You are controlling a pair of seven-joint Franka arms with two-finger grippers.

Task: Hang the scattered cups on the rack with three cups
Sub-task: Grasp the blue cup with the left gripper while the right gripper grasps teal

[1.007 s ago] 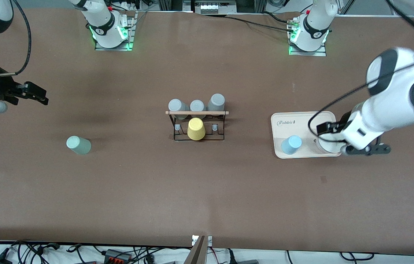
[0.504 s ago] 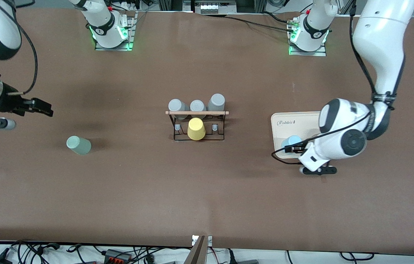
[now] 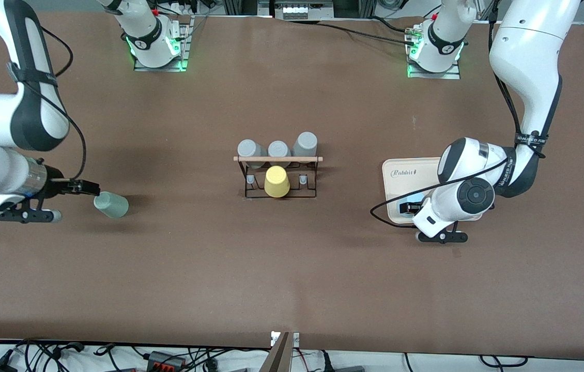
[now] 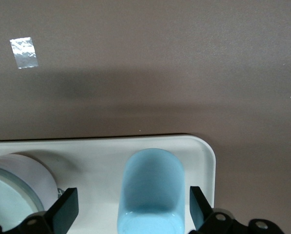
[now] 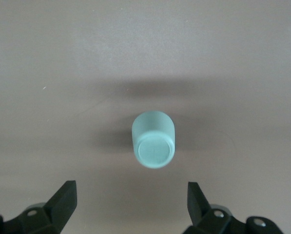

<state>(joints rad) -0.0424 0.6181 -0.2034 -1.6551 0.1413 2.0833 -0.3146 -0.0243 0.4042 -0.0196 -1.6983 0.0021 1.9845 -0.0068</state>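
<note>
Both arms have dropped: right gripper (image 5: 130, 207), fingers spread, beside mint cup (image 3: 111, 204); left gripper (image 4: 130, 209) straddles blue cup (image 4: 152, 192), fingers released.

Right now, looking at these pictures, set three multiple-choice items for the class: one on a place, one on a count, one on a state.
1. Where is the blue cup?
A. on the rack
B. on the tray
C. on the bare table

2. How many grey cups stand by the rack?
A. one
B. three
C. five

3. How is the left gripper?
A. open around the blue cup
B. shut on the yellow cup
C. shut over bare table

Key:
1 B, the blue cup sits on the tray.
2 B, three grey cups line the rack.
3 A, the left gripper has a finger on each side of the cup.
</note>
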